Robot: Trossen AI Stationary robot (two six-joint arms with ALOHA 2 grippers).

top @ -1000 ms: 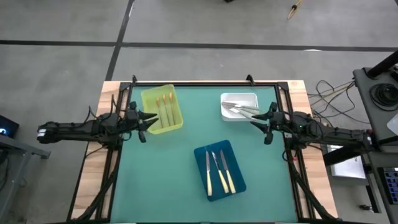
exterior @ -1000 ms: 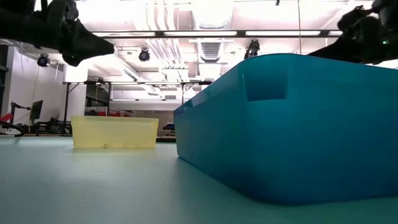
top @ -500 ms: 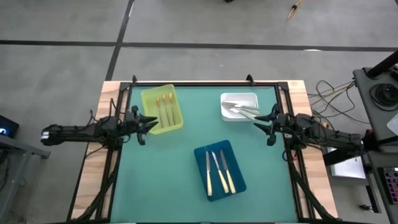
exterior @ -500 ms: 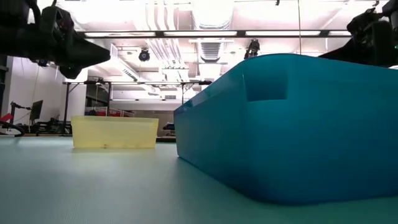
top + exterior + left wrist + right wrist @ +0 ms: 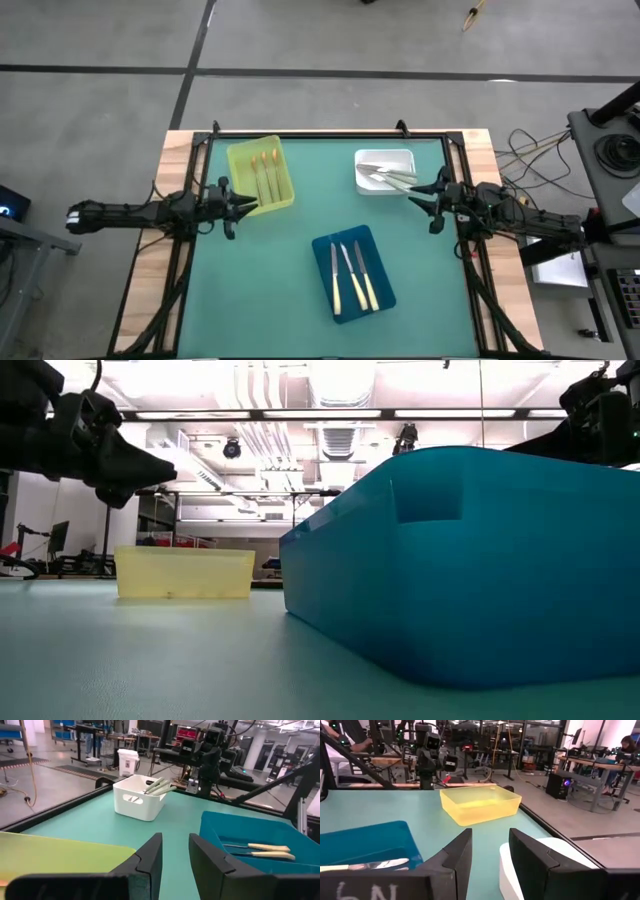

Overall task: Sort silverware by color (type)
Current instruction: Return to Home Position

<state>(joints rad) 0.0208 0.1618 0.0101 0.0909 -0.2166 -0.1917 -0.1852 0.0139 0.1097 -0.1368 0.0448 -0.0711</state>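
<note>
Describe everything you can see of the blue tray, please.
The blue tray is a rectangular, open-topped bin of what looks like opaque plastic, with rounded corners and a recessed grip in one end wall. It stands flat on the green mat, low in the middle of the high view, turned slightly out of line with the table's edges. Inside lie three knives with silver blades and cream handles, side by side along its length. Nothing else touches it.

The desk [image 5: 300,260] is covered in a matt teal mat with a bare pale-wood edge. Beside the left claw [image 5: 245,203], the yellow tray [image 5: 243,178] is translucent plastic. By the right claw [image 5: 415,192], the white tray [image 5: 385,154], smooth plastic, holds shiny grey-metal knives [image 5: 388,179].
</note>
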